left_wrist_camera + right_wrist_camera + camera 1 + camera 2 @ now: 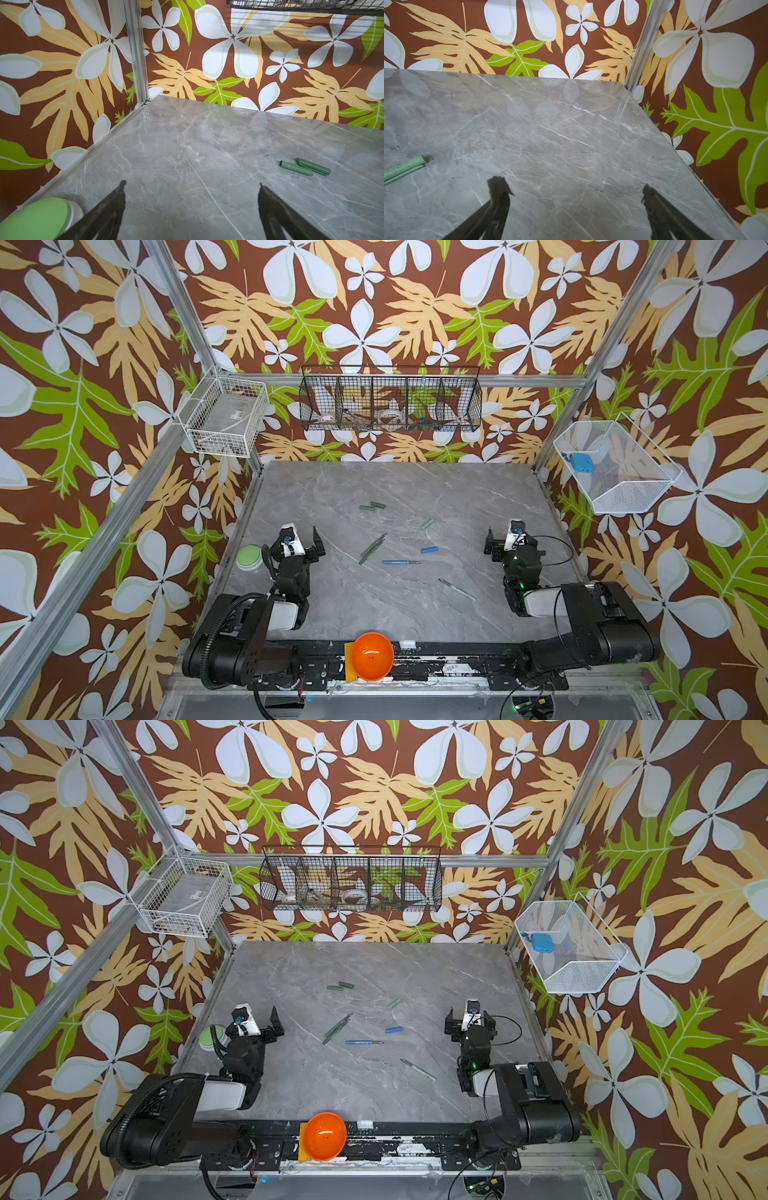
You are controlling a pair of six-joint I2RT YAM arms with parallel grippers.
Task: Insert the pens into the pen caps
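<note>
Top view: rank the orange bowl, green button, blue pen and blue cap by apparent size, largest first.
1. orange bowl, clearly largest, though it may sit nearer the camera.
2. green button: covers more area than the pen.
3. blue pen: longer than the button but far thinner.
4. blue cap.

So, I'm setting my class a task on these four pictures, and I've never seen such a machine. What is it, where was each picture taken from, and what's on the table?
It is a two-armed robot, and each arm ends in a two-fingered gripper. Two pictures look down from overhead cameras set side by side, so they nearly match. The other two come from cameras on the wrists. They show the left gripper and the right gripper open and holding nothing. On the grey table lie, all uncapped, two dark green pens side by side, a blue pen and a pale green pen. Loose nearby are two dark green caps, a pale green cap and a blue cap.
</note>
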